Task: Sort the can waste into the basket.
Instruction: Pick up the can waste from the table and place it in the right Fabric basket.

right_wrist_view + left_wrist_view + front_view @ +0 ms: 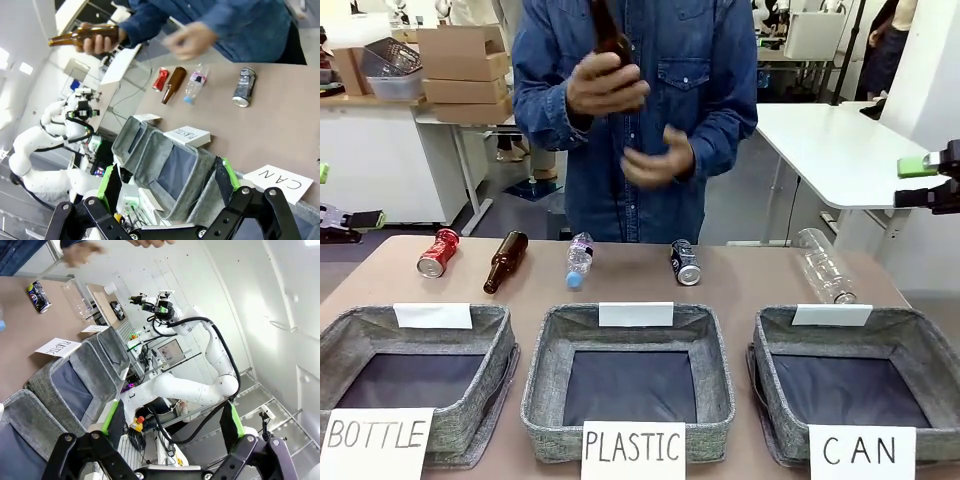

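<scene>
Looking at the table, I see the job has not begun. Both cans lie on their sides in the far row, and the CAN basket (905, 325) at the lower right of the front view has nothing in it.

My left gripper (172, 420) is wide open with nothing in it. My right gripper (167, 182) is wide open with nothing in it too. Both hang up in the air, away from the cans.

The dark can (685, 262) lies just right of the middle. The red can (438, 252) lies far off at the left end of the row.

I think the dark can should go first, since it is closer to the CAN basket. My right arm would have to come down over it, close on its round side, lift it, and let it go over the dark floor of that basket.

Other things are in the row. A brown bottle (505, 261) lies just beside the red can. A small plastic bottle (579, 259) lies between that and the dark can. A big clear bottle (825, 265) lies to the right of the dark can, so my right arm may bump it on the way in.

The person stands at the far side. One hand (605, 88) holds another brown bottle (610, 35) up high, and the other hand (660, 160) is above the dark can. I would watch for those hands.

The PLASTIC basket (545, 370) and BOTTLE basket (490, 330) are not for cans.
</scene>
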Tool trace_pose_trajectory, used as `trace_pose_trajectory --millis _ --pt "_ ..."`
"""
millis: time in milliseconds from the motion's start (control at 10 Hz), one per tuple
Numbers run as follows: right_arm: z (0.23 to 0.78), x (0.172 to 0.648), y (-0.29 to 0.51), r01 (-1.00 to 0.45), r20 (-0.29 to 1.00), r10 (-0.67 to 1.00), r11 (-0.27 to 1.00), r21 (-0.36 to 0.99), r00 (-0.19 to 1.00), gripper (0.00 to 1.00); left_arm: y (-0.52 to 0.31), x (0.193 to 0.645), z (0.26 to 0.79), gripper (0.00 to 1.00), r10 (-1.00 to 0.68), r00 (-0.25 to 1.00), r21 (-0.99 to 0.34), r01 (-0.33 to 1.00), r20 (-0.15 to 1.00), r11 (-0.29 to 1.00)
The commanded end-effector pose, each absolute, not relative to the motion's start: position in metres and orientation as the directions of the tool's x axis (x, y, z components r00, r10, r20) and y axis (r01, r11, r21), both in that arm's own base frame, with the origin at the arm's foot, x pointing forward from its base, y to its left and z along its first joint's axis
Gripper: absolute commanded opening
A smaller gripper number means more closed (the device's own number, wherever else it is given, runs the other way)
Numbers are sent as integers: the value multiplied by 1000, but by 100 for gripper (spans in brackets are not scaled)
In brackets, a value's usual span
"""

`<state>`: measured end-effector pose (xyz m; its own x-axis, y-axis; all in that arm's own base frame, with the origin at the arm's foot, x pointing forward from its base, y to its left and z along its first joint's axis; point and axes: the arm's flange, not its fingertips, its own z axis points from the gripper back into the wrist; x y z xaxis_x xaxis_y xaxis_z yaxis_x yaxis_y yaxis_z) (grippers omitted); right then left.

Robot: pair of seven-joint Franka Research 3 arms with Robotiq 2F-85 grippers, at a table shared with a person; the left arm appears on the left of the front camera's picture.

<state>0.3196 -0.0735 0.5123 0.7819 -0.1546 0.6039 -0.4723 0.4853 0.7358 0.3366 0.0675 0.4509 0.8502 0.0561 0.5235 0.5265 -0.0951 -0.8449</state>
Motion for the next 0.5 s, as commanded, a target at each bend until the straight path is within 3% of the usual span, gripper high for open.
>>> trace_pose_trajectory --millis 0,200,400 --pt "511 314 -60 -445 579 -137 508 737 804 100 65 337 452 100 72 838 -829 546 542 -117" --pt "514 309 -62 -451 596 -157 511 732 788 100 65 337 452 100 72 838 -829 546 542 -117" --pt "516 340 -12 -454 585 -44 584 673 810 100 65 337 452 100 72 838 -829 546 542 -117"
